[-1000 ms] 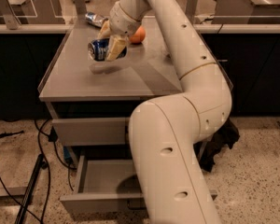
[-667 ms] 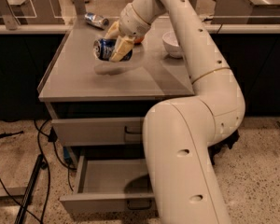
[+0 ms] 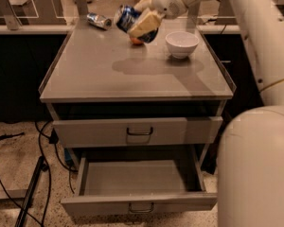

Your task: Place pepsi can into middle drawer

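- One pepsi can [image 3: 127, 18] is up in the air, over the back part of the grey cabinet top [image 3: 132, 79]. It does not touch the top.
- The can is dark blue with some white marks on it. The marks are too blurry to read as words.
- The can is tipped over on a slant. Its long side runs from the upper left to the lower right. I cannot tell which end is the top.
- The gripper [image 3: 138, 25] is squeezed shut around the can. Its tan fingers [image 3: 147, 19] lie across the can's right side.
- The big white arm [image 3: 255, 27] comes in from the right and reaches over the cabinet.
- Just under the can, a small orange thing [image 3: 136, 41] sits on the top.
- A white bowl [image 3: 181, 43] stands upright on the top, a little to the right of the can.
- A silver can [image 3: 98, 20] lies on its side at the back left, near the pepsi can. Nothing on it can be read.
- Below the top is a grey drawer front [image 3: 85, 132] with a dark loop handle [image 3: 139, 132].
- Under that is the middle drawer [image 3: 99, 205]. It is pulled out toward the camera, and its grey floor shows. It is far below the can.
- Black cables [image 3: 41, 148] lie on the floor to the left.
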Available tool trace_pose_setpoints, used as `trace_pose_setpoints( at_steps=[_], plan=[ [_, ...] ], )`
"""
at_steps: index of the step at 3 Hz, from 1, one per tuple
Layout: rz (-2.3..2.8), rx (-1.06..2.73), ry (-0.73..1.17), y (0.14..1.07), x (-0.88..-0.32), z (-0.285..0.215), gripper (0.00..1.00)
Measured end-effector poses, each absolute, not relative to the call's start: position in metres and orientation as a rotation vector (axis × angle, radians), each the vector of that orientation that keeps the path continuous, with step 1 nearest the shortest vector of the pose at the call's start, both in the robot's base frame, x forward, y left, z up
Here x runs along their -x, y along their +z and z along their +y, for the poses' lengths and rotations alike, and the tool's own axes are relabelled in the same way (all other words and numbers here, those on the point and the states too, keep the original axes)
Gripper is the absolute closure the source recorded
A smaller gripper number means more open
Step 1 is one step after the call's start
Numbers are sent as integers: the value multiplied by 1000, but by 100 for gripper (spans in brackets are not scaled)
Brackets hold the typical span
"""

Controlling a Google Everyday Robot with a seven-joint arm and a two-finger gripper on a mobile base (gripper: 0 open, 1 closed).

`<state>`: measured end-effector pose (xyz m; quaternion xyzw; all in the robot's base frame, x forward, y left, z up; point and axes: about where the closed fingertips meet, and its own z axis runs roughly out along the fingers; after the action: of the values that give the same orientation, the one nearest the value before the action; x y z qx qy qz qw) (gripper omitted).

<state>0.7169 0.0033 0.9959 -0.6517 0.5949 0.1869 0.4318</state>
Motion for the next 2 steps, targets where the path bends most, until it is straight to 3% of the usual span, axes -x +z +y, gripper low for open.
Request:
trace_pose_setpoints(
  at_steps=[2],
  plan=[
    [1463, 1553, 433, 1033, -698, -2, 100]
  ],
)
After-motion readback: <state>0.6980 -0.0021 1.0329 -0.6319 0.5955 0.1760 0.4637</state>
